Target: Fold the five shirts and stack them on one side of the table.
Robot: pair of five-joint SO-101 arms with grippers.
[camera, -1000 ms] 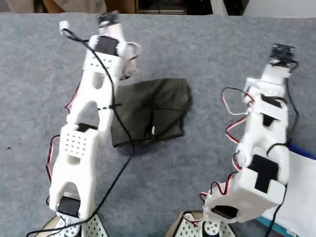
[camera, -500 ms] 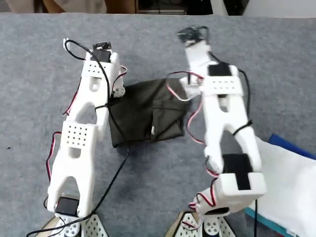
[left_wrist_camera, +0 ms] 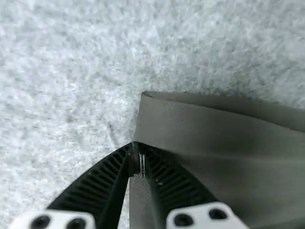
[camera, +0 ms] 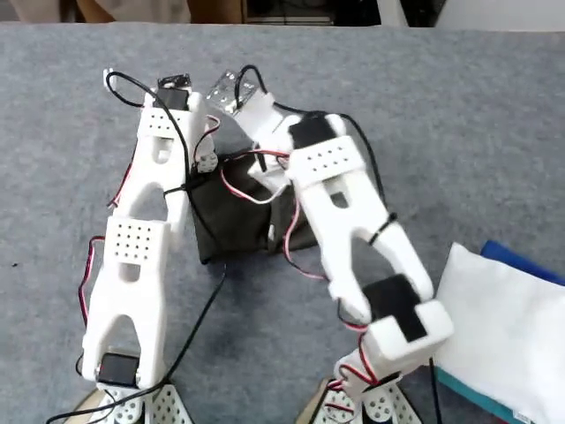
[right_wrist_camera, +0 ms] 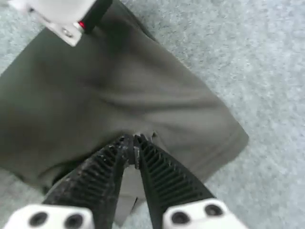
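A dark olive shirt (camera: 234,225) lies folded in the middle of the grey table (camera: 459,115). My left gripper (left_wrist_camera: 136,151) is shut, its tips touching the shirt's (left_wrist_camera: 224,143) left edge by its far corner. In the high view the left arm (camera: 163,150) stands over the shirt's left edge. The right arm (camera: 327,168) stretches across the shirt from the right. My right gripper (right_wrist_camera: 132,143) is shut, its tips hovering above the shirt (right_wrist_camera: 119,86). A white part of the left arm (right_wrist_camera: 62,14) sits at the shirt's far edge.
A folded white garment (camera: 503,327) lies at the table's right front edge on top of a blue one (camera: 523,262). Open grey table lies to the left of the left arm and across the back right.
The right arm swung from the table's right side leftward over the dark shirt. The left arm came down from the back to the shirt's left edge. The shirt has not visibly moved.
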